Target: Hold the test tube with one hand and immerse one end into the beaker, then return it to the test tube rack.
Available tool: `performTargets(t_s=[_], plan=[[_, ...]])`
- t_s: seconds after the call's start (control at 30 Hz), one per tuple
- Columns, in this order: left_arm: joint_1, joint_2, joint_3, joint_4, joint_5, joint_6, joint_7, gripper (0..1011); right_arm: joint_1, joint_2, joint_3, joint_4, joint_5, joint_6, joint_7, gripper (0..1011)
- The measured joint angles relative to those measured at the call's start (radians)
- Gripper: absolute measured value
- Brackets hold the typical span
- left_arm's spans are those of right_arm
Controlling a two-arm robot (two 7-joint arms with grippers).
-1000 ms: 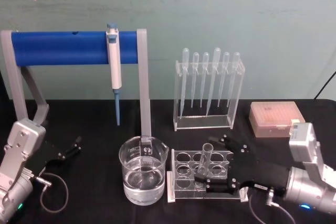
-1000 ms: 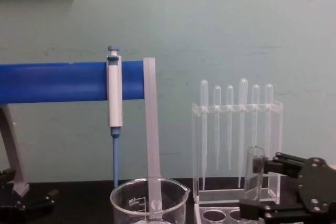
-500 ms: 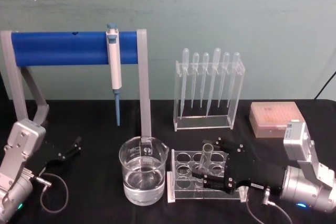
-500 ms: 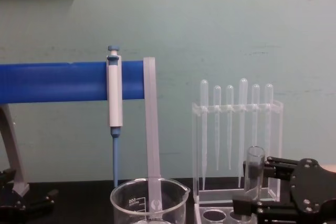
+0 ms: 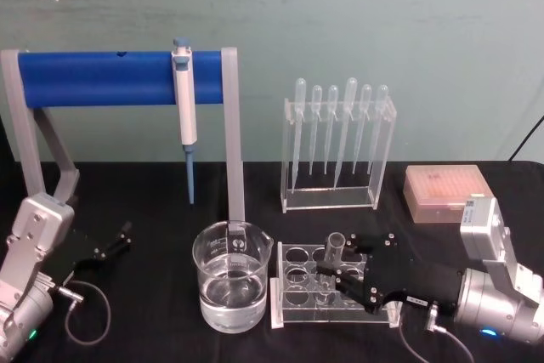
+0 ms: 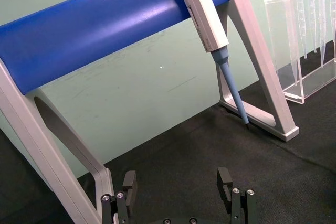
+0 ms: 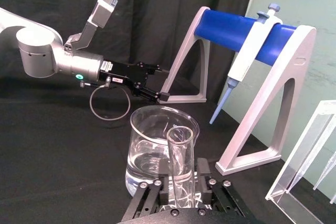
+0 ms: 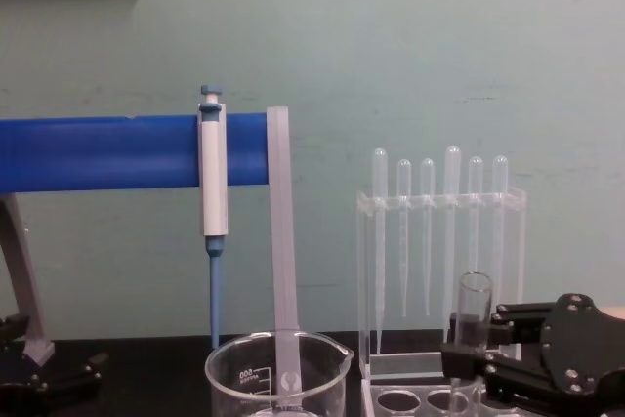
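Grasp step: the test tube (image 5: 334,248) stands in the rack (image 5: 293,285), just right of the beaker (image 5: 231,282).
My right claw (image 5: 333,270) pinches it; next comes a straight lift clear. My left claw (image 5: 115,241) idles, spread, well left of the beaker.

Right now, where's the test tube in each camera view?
Head view: test tube in the rack, right of the beaker.
Chest view: test tube bottom right, before the pipettes.
Right wrist view: test tube close up, before the beaker.
Left wrist view: aimed at the stand.
Shared landmark: the micropipette on the blue bar.
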Motion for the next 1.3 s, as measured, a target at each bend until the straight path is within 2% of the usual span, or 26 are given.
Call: performTargets(t_s=[0.03, 0.07, 0.17, 0.67, 1.0, 1.3], plan=[[0.000, 0.000, 0.000, 0.000, 0.000, 0.000, 0.000, 1000, 0.000, 0.000, 0.000, 0.000, 0.000, 0.000, 0.000, 330], [0.000, 0.000, 0.000, 0.000, 0.000, 0.000, 0.000, 1000, 0.000, 0.000, 0.000, 0.000, 0.000, 0.000, 0.000, 264], [0.000, 0.000, 0.000, 0.000, 0.000, 0.000, 0.000, 1000, 0.000, 0.000, 0.001, -0.001, 0.001, 0.000, 0.000, 228], [0.000, 0.000, 0.000, 0.000, 0.000, 0.000, 0.000, 1000, -0.006, 0.004, 0.010, -0.018, 0.004, 0.014, -0.009, 225], [0.000, 0.000, 0.000, 0.000, 0.000, 0.000, 0.000, 1000, 0.001, 0.023, 0.035, -0.096, 0.048, 0.104, -0.032, 224], [0.000, 0.000, 0.000, 0.000, 0.000, 0.000, 0.000, 1000, 0.021, 0.041, 0.054, -0.198, 0.102, 0.218, -0.077, 224]])
